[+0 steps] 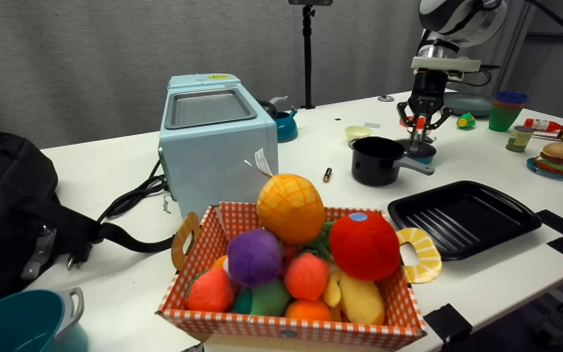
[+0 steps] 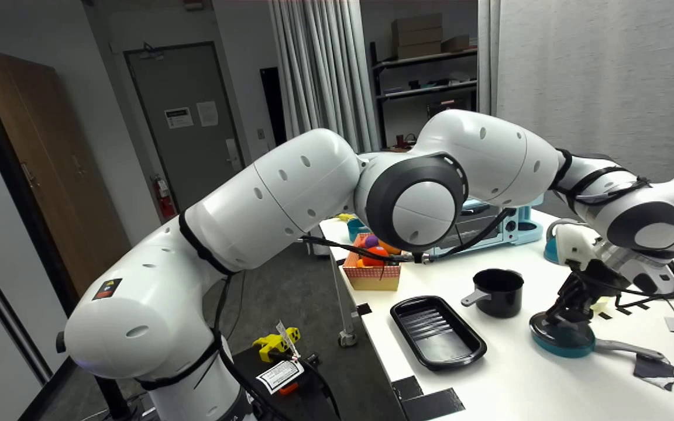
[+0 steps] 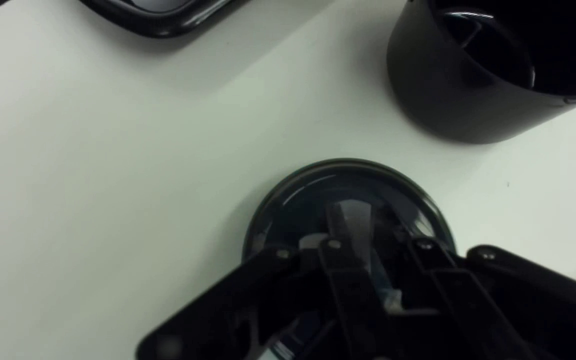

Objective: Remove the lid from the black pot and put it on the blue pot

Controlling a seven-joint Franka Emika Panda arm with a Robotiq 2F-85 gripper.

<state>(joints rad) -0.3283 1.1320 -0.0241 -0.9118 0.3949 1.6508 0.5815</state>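
One lid (image 2: pixel 564 334) covers the blue pot (image 2: pixel 565 351); black pot (image 1: pixel 373 168) open.

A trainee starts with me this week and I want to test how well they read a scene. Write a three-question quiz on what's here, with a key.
1. True or false: the black pot stands uncovered.

2. Fill in the colour: the long handle on the black pot is ____.

3. Which thing is directly under the lid?
a) the ridged grill pan
b) the blue pot
c) the checked basket of toy fruit

Key: 1. True. 2. Grey. 3. b.
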